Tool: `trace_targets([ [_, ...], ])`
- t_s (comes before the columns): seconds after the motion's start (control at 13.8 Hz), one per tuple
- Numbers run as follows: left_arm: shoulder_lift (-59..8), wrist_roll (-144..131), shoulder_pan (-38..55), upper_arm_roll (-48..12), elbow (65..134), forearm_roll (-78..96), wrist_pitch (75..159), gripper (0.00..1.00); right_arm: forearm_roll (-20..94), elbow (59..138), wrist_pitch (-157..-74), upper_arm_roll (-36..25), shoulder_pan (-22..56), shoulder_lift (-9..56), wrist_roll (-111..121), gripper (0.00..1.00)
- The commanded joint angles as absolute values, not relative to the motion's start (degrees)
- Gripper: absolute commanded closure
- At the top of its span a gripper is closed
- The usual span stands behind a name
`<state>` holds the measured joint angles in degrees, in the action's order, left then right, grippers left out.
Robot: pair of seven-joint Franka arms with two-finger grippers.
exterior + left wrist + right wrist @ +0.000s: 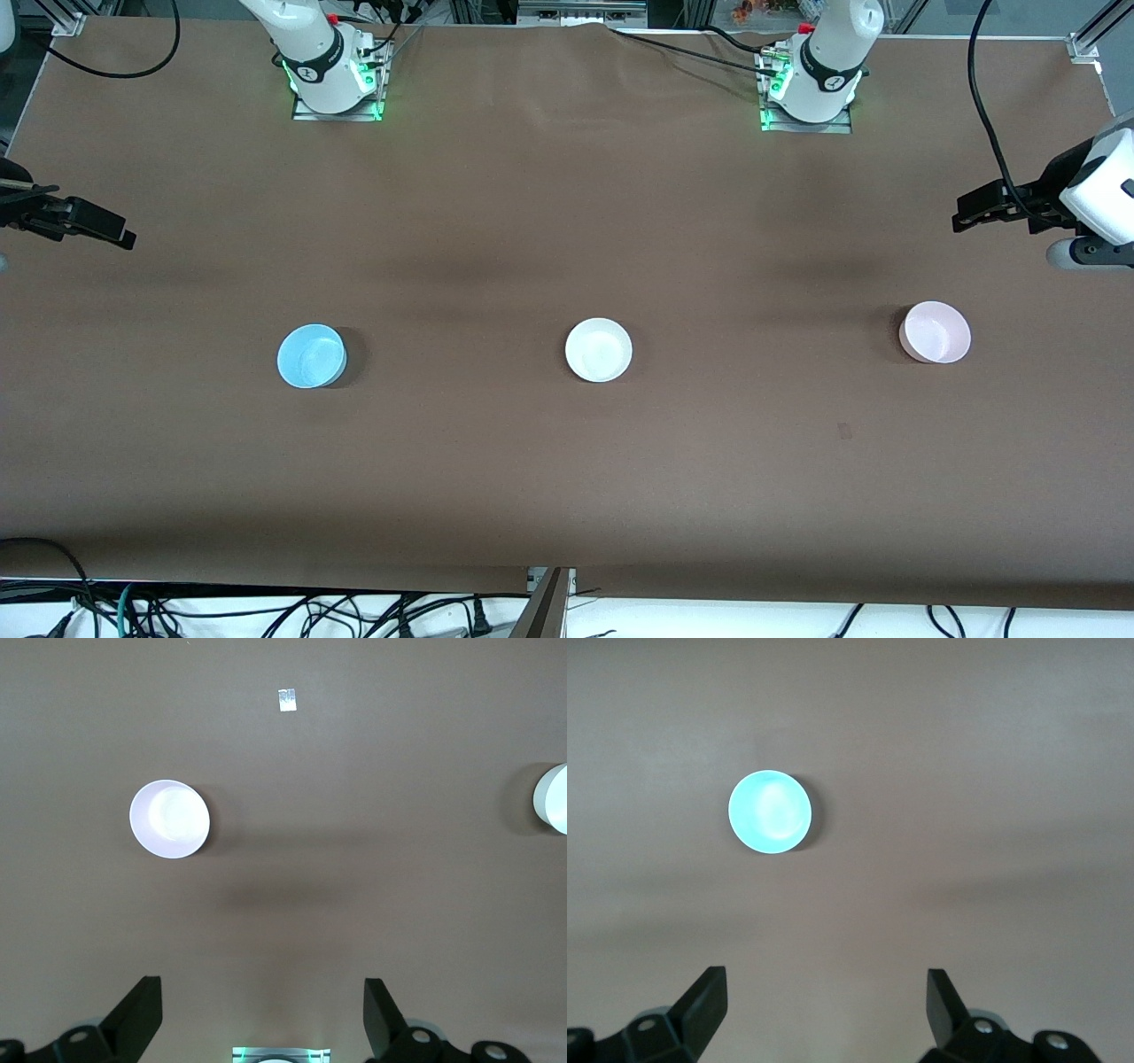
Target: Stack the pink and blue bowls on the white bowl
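three glossy bowls in a row, blue bowl [311,355], white bowl [599,350], pink bowl [935,332], left end effector [263,1014] and right end effector [827,1005] spread

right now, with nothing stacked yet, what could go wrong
1. The left gripper and right gripper are both open, up over the table's two ends. If both carry bowls to the white bowl in the middle together, the arms could collide.
2. The pink bowl, blue bowl and white bowl look alike in size and glossy, so a pinch on a rim might slip.
3. A bowl set down off-centre might sit tilted or push the white bowl along the brown cloth.
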<state>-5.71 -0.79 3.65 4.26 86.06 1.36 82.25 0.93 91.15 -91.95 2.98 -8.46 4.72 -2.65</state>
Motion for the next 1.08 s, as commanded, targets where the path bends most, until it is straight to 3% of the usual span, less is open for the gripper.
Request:
trace_targets([
  [0.0,-6.4,-0.7,3.9,4.4,84.4,0.4,81.8,0.0,0.8,90.1,-91.6,3.5,-8.8,5.0,-4.5,0.01],
  [0.43,-8.3,-0.6,2.7,6.1,83.4,-0.1,81.7,0.0,0.7,90.1,-91.6,3.5,-8.8,5.0,-3.5,0.01],
  [1.01,-15.0,5.4,-8.3,7.4,83.1,0.7,82.5,0.0,0.8,90.1,-91.6,3.5,-8.8,5.0,-3.6,0.01],
])
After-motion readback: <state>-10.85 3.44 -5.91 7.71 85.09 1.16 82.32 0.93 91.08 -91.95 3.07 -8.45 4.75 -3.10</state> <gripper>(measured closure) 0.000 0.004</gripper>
